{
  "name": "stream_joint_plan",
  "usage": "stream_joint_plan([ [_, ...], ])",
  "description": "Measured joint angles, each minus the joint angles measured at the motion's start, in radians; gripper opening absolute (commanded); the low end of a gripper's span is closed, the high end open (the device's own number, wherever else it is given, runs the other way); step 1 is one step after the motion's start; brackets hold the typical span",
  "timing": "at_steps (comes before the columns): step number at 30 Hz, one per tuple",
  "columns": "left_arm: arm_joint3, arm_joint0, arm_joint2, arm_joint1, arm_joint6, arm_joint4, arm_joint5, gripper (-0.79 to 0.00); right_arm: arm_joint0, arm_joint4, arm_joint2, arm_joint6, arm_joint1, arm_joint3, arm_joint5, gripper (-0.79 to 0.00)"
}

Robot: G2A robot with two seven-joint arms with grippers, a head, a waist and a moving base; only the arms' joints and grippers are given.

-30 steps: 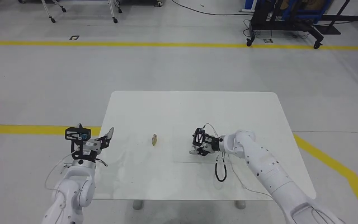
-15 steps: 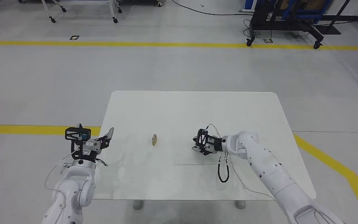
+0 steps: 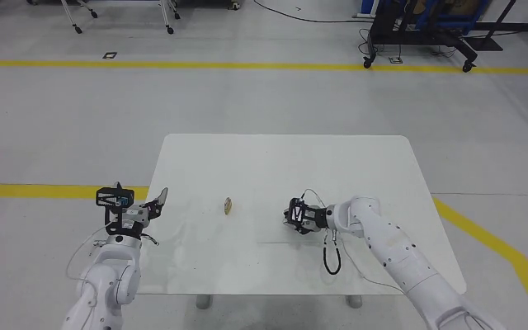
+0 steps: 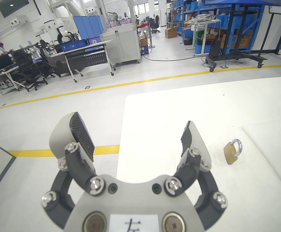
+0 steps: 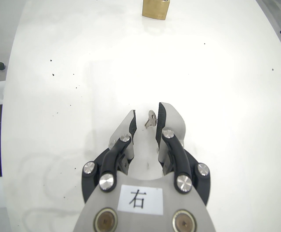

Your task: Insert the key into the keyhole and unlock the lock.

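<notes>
A small brass padlock (image 3: 228,205) with a silver shackle lies on the white table (image 3: 346,165), left of centre; it also shows as the padlock (image 4: 232,152) and the padlock (image 5: 155,9). A silver key (image 5: 151,119) stands tilted on the table between the fingers of my right gripper (image 5: 146,116), which is open and low over it, the key close to one pad. That right gripper (image 3: 290,216) sits right of the padlock. My left gripper (image 4: 137,131) is open and empty, held at the table's left edge, where the left gripper (image 3: 157,202) hangs beside the corner.
A black cable loop (image 3: 330,256) hangs from the right arm over the table's front half. Small dark specks dot the tabletop. The table's front edge (image 3: 272,293) lies near both arms. Yellow floor lines and shelving stand beyond the table.
The right gripper has shifted slightly forward around the key. The left arm has not moved, and the padlock stays in place.
</notes>
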Motion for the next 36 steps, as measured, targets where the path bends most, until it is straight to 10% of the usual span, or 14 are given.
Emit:
stream_joint_plan([
  [28,0.0,0.0,0.0,0.0,0.0,0.0,0.0,0.0,-0.052,-0.045,0.055,-0.076,0.031,-0.103,0.068,-0.785],
  [36,-0.15,-0.016,0.114,0.009,-0.104,0.201,-0.211,0.0,-0.043,-0.062,0.03,-0.147,0.032,-0.073,0.025,-0.785],
])
